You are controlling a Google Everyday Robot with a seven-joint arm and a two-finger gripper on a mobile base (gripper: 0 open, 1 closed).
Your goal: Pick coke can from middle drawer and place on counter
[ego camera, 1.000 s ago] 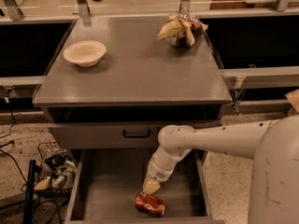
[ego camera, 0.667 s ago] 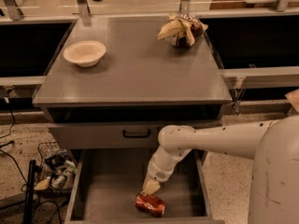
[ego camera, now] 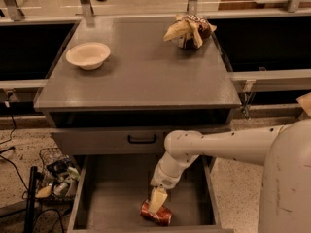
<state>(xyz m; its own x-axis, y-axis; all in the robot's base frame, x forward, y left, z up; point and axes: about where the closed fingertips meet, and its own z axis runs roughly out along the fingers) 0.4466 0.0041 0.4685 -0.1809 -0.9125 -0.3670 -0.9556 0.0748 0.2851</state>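
Observation:
The coke can (ego camera: 158, 215) lies on its side on the grey floor of the pulled-out middle drawer (ego camera: 109, 193), near the drawer's front edge. My gripper (ego camera: 156, 204) points down from the white arm directly above the can, its cream tip overlapping the can's top side. The counter (ego camera: 141, 74) is the wide grey cabinet top above the drawer.
On the counter a cream bowl (ego camera: 88, 55) sits at the left and a brown-and-yellow snack bag (ego camera: 189, 30) at the back right. A closed drawer front with a black handle (ego camera: 142, 140) is above the open drawer. A wire basket of clutter (ego camera: 58, 178) stands on the floor at the left.
The gripper has opened above the can. The can, bowl and bag have not moved.

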